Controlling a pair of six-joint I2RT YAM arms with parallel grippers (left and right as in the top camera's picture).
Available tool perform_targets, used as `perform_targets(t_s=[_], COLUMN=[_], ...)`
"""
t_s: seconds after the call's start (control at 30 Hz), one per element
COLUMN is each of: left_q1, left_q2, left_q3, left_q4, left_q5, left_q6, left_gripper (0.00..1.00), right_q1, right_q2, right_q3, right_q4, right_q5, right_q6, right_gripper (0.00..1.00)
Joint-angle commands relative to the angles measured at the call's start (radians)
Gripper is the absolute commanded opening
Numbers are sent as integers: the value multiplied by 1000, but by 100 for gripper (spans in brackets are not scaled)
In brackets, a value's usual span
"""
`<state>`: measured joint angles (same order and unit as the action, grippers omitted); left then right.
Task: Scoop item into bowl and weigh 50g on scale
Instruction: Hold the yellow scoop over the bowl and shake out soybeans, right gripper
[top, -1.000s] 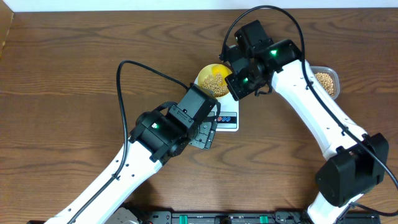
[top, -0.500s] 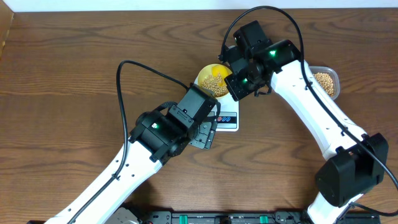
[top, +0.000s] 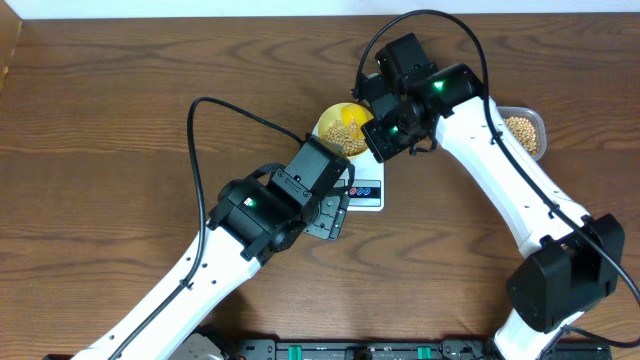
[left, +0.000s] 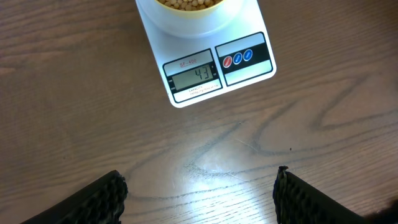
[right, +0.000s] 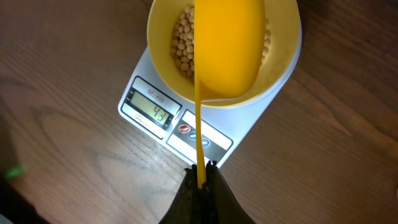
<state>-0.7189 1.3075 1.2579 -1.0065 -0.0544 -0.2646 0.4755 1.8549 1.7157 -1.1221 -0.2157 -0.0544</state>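
Note:
The white scale (left: 245, 74) lies on the wooden table, and its display (left: 194, 76) reads 43. On it stands the yellow bowl (right: 160, 37) with beige beans (right: 183, 43) inside. My right gripper (right: 201, 168) is shut on the thin handle of a yellow scoop (right: 227, 50), which hangs tilted over the bowl and hides its middle. My left gripper (left: 199, 180) is open over bare table just in front of the scale, with nothing between its fingers (left: 112, 190). From overhead, the bowl (top: 330, 118) sits between both arms, with the scale (top: 366, 192) showing below it.
A clear plastic tub (top: 523, 132) holding more beans sits at the right, behind the right arm. Black cables arc above both arms. The table's back edge runs along the top of the overhead view.

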Motion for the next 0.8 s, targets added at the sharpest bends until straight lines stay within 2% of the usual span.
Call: perform_targets(t_s=[0.0, 0.77], left_q1=[2, 2], left_q2=[4, 4], left_q3=[19, 19], left_q4=[-2, -2], left_q5=[1, 1], left_q6=[8, 8], left_gripper=[78, 78], right_q1=[6, 6], right_q2=[8, 8], right_q3=[27, 27], right_q4=[-4, -23], right_q5=[8, 8], right_q6=[-14, -14], right_gripper=[1, 1])
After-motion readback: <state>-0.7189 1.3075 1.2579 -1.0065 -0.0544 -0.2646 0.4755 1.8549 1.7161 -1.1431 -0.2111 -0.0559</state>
